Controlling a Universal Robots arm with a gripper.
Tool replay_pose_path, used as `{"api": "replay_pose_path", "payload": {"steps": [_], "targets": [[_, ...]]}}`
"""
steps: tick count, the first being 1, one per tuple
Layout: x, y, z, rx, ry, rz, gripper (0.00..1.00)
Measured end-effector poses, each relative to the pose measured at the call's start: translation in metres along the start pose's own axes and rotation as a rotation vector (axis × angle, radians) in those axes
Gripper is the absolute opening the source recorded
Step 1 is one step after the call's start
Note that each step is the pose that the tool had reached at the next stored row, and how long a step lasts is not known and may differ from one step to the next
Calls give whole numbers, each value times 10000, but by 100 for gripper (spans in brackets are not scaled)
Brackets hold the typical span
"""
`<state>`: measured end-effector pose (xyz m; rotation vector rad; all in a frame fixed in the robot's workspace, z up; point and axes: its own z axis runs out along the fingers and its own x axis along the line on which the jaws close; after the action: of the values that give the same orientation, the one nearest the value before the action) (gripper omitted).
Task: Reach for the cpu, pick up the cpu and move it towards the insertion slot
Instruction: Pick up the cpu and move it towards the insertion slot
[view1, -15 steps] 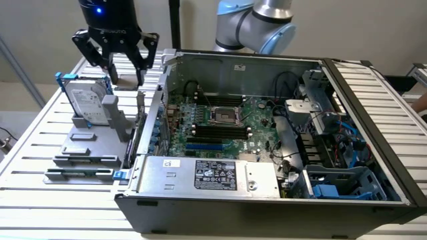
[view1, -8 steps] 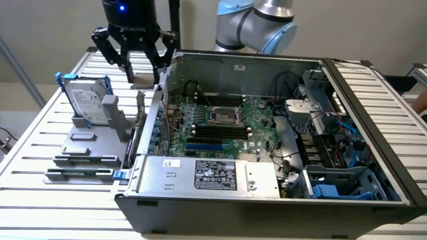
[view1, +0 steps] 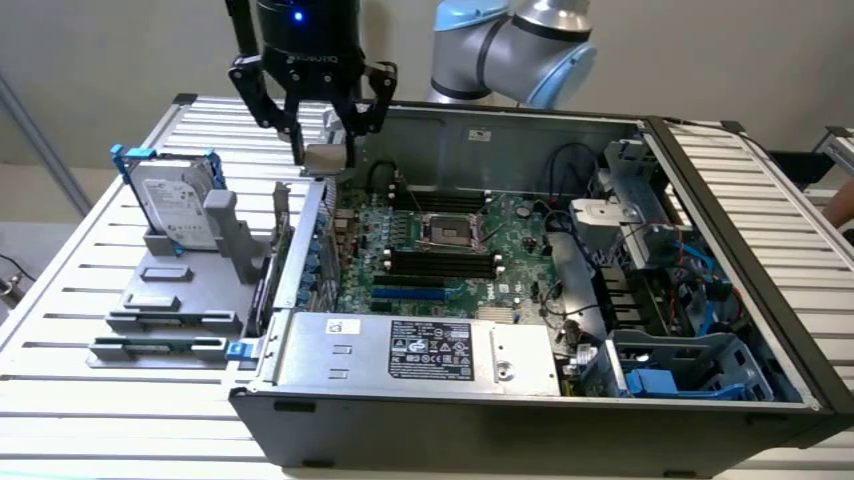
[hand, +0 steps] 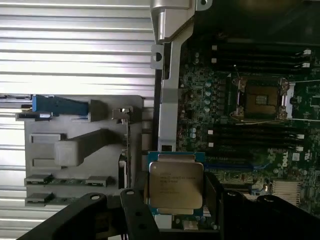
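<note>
The hand (view1: 324, 135) is grasping the cpu (hand: 176, 186) between its fingers and holds it in the air above the edge of the open computer case (view1: 747, 250). The insertion slot (view1: 450, 232) on the green board is well apart from it.

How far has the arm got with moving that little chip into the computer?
The pickup looks done: the claw is shut on the cpu, holding it in the air above the edge of the open computer case. The carry is under way. The insertion slot on the motherboard sits empty, and the chip is not yet over it.
</note>
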<state>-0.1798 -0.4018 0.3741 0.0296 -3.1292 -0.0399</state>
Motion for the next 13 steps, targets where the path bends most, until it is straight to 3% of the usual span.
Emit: {"api": "replay_pose_path", "payload": {"steps": [13], "targets": [[-548, 80, -4, -30, 1, -1, 54]]}}
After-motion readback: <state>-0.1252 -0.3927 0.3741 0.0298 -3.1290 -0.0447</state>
